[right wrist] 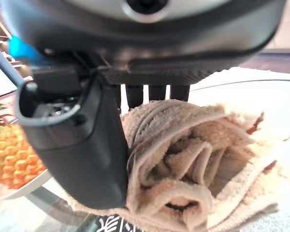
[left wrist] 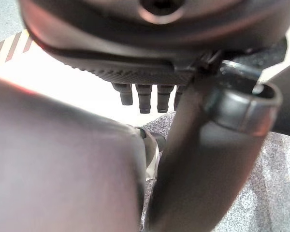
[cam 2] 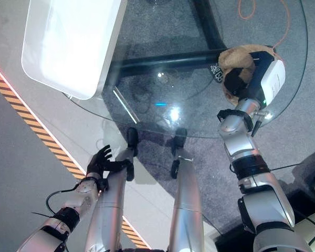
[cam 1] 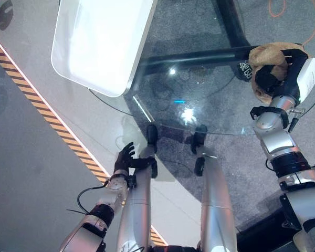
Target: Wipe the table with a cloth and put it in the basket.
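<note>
A crumpled tan cloth (cam 1: pixel 266 54) is held up above the right part of the round glass table (cam 1: pixel 199 100). My right hand (cam 1: pixel 269 80) holds it, its fingers and thumb curled round the bunched cloth (right wrist: pixel 183 159), as the right wrist view shows from close up. My left hand (cam 1: pixel 124 157) hangs low beside the table's near edge, off the glass, with its fingers relaxed and nothing in them.
A white tray with rounded corners (cam 1: pixel 100 42) covers the table's far left part. The table's black base (cam 1: pixel 199 56) shows through the glass. A pineapple (right wrist: pixel 9 154) on a plate stands near the cloth. Yellow-black floor tape (cam 1: pixel 42 110) runs along the left.
</note>
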Available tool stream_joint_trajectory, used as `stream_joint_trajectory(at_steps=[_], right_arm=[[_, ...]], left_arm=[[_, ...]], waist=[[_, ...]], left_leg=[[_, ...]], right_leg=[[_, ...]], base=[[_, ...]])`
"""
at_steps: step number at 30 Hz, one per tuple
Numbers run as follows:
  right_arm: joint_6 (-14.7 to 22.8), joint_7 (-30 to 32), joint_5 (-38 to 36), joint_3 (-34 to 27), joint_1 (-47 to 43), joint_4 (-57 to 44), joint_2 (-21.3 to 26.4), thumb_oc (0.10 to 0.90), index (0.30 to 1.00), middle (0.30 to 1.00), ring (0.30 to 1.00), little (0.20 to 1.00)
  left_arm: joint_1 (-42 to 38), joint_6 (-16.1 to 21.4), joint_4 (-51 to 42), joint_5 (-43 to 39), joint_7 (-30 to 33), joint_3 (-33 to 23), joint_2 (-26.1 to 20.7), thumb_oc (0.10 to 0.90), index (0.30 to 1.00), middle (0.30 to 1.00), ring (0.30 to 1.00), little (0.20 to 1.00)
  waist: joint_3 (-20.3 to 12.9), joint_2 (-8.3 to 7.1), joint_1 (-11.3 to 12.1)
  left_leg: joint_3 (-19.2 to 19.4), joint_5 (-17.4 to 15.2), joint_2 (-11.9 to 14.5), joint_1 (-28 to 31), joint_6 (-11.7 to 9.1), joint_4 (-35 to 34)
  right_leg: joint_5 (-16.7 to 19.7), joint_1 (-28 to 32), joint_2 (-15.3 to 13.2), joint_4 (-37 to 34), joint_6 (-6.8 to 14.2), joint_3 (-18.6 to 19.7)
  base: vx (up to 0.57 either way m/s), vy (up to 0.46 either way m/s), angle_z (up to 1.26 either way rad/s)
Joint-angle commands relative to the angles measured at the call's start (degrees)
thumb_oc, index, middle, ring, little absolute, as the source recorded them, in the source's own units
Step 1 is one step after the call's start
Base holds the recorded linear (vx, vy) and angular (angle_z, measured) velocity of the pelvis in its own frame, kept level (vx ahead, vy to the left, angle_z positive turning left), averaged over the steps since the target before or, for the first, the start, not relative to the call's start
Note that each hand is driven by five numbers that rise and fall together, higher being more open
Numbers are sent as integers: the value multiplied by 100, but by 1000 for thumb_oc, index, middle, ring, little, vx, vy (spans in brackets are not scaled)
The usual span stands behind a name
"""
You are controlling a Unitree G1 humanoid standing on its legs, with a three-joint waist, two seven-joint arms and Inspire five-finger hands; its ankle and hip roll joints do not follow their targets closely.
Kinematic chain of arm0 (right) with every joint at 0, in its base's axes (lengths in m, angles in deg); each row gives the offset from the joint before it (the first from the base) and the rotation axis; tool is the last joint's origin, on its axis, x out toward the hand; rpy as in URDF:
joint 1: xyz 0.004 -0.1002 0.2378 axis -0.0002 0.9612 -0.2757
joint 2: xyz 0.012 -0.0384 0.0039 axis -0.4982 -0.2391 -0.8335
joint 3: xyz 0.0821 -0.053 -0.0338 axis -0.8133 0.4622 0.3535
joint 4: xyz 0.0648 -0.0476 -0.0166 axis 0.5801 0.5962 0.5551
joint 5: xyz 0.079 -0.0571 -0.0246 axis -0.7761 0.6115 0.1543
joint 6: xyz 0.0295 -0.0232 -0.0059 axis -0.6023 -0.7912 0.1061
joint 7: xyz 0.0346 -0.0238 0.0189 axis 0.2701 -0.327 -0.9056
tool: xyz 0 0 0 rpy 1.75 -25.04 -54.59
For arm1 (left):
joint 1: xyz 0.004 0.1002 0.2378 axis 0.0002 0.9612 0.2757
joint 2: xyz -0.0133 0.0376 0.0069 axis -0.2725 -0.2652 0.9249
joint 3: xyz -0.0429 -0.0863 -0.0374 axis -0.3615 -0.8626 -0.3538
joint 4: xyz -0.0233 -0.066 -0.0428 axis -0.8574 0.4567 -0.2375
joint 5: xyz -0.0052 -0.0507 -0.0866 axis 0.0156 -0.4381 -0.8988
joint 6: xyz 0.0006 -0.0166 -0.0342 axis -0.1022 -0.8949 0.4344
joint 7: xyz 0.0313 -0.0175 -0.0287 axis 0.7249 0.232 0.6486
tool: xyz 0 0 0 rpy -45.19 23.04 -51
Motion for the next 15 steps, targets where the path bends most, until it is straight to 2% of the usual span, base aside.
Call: stream_joint_trajectory(at_steps=[1,11,15], right_arm=[[418,-965,413,753,91,-1142,-694,100,300,300,300,200],[237,-1707,879,1309,248,-1824,-1190,100,300,300,300,200],[32,-1915,940,1663,121,-1897,-1401,100,300,300,300,200]], left_arm=[[763,-52,106,62,135,177,282,800,900,900,900,900],[761,-22,128,109,114,114,365,800,900,900,900,900],[658,-119,107,77,180,185,429,800,900,900,900,900]], waist=[[-94,134,134],[-94,62,163],[-94,53,218]], left_leg=[[232,-255,-302,8,397,161],[283,-249,-319,181,398,60],[262,-227,-334,162,405,30]], right_leg=[[427,122,124,-434,96,-120],[424,306,68,-558,128,-208],[442,295,40,-590,131,-251]], base=[[9,46,3],[8,29,3],[8,6,0]])
